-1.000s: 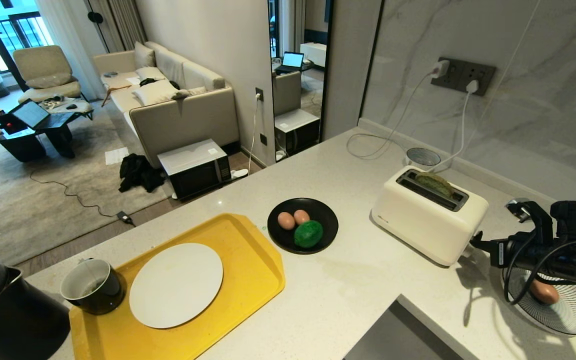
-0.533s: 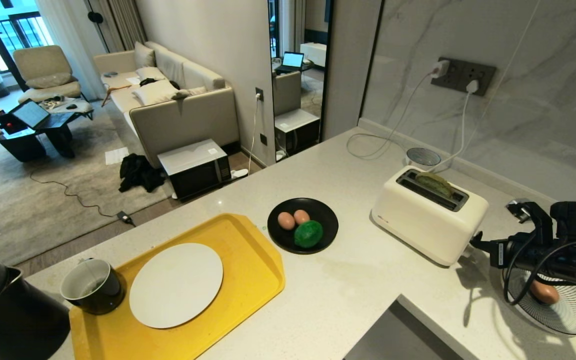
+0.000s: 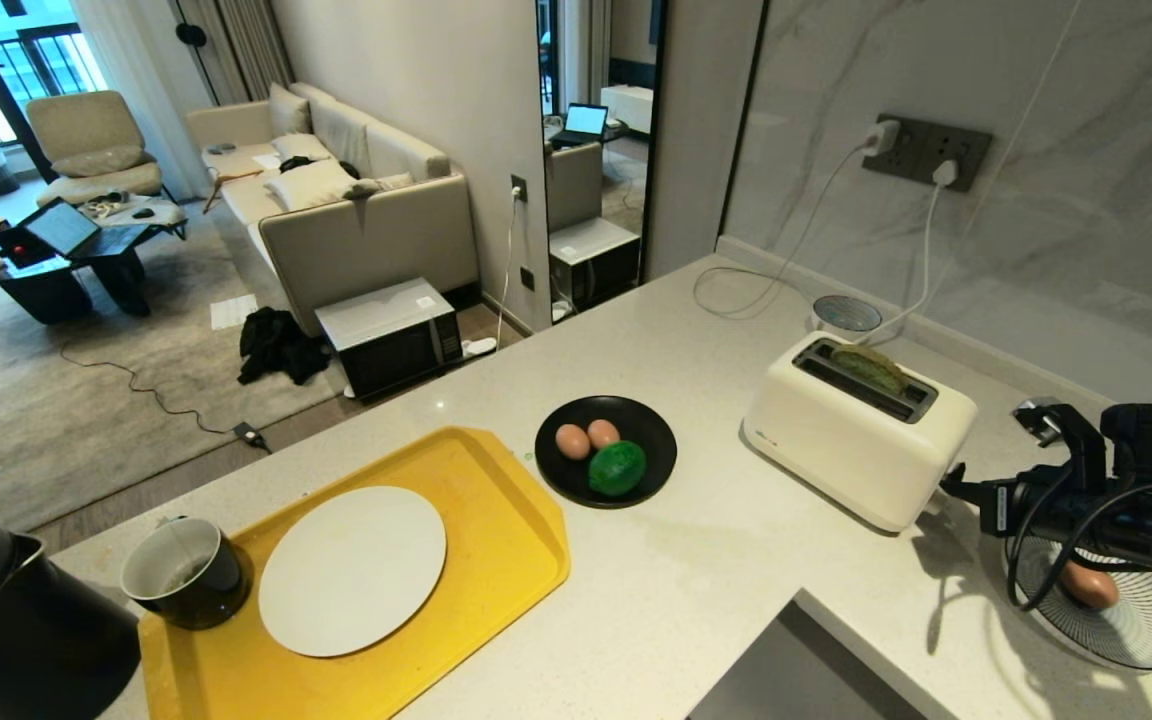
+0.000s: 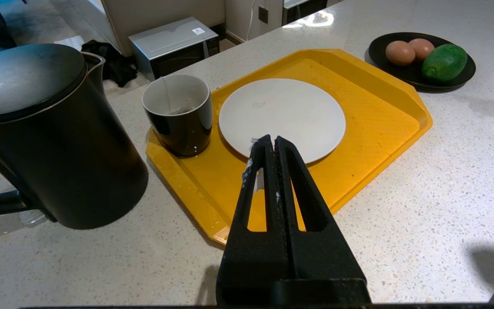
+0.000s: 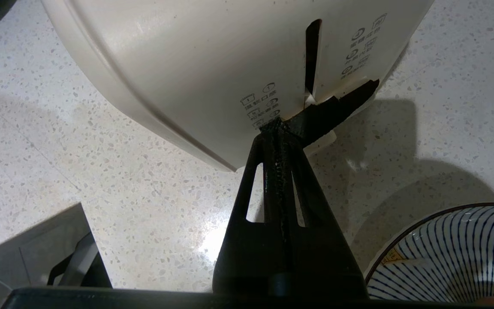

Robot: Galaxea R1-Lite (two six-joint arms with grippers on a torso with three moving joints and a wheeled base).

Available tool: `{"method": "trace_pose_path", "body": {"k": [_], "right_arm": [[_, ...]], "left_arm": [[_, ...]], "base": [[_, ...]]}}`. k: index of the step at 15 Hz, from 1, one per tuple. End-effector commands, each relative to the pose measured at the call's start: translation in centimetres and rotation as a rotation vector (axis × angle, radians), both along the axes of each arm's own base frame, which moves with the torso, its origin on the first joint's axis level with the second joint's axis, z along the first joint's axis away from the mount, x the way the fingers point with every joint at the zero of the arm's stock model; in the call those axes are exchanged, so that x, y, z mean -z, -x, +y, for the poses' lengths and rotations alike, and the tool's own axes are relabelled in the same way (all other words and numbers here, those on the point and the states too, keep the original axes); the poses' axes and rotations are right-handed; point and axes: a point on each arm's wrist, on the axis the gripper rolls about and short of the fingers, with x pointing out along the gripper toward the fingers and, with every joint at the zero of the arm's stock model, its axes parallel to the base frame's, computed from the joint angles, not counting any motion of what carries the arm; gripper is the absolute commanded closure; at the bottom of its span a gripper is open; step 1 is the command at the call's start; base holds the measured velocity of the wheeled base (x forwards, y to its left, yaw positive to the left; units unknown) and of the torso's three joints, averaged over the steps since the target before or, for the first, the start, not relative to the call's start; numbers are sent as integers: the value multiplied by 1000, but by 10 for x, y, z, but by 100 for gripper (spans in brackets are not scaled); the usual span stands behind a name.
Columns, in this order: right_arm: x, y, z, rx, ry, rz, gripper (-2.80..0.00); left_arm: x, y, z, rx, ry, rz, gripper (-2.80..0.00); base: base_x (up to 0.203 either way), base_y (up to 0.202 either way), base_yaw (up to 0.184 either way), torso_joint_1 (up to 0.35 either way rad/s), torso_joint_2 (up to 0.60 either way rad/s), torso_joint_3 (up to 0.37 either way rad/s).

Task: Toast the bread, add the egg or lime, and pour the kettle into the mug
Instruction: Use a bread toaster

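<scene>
Speckled pale stone makes up the counter (image 3: pixel 716 560) in the head view. On it stands a cream toaster (image 3: pixel 858 430) with the bread (image 3: pixel 868 366) sunk into its far slot, only the top edge showing. The right gripper (image 3: pixel 948 487) comes in from the right at the toaster's near end, its tip against the end face. Behind the arm lies a striped plate (image 3: pixel 1136 625) with an egg (image 3: pixel 1088 586) on it. A black dish (image 3: pixel 605 451) near the counter's middle holds two more eggs (image 3: pixel 587 438) and the lime (image 3: pixel 617 467), the lime nearest the robot. At the left a yellow tray (image 3: pixel 496 540) carries a white plate (image 3: pixel 351 569) and the mug (image 3: pixel 185 573), which sits on the tray's left end. The kettle (image 3: pixel 16 625) stands just beside the mug, off the tray, lid on.

From the left wrist, the left gripper (image 4: pixel 270 143) hangs above the near edge of the white plate with its fingers pressed together and nothing between them. The kettle, the mug and the dish all show around it, none touched.

From the right wrist, the right gripper's fingers (image 5: pixel 279 128) are shut tight and empty, their tip meeting the toaster's end face beside the vertical lever slot (image 5: pixel 311 56), near its lower end. Whether the tip bears on the lever itself I cannot tell
</scene>
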Motion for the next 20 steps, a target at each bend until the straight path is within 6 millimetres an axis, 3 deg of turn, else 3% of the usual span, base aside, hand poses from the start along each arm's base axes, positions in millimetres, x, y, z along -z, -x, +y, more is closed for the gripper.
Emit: {"method": "trace_pose_path", "body": {"k": [1, 20], "right_arm": [[0, 0, 0, -4, 0, -3, 0], [2, -3, -1, -2, -7, 0, 0]], "left_arm": [[0, 0, 0, 0, 0, -1, 0], [0, 0, 0, 0, 0, 0, 0]], "base": [[0, 0, 0, 0, 0, 0], [0, 0, 0, 0, 0, 0]]}}
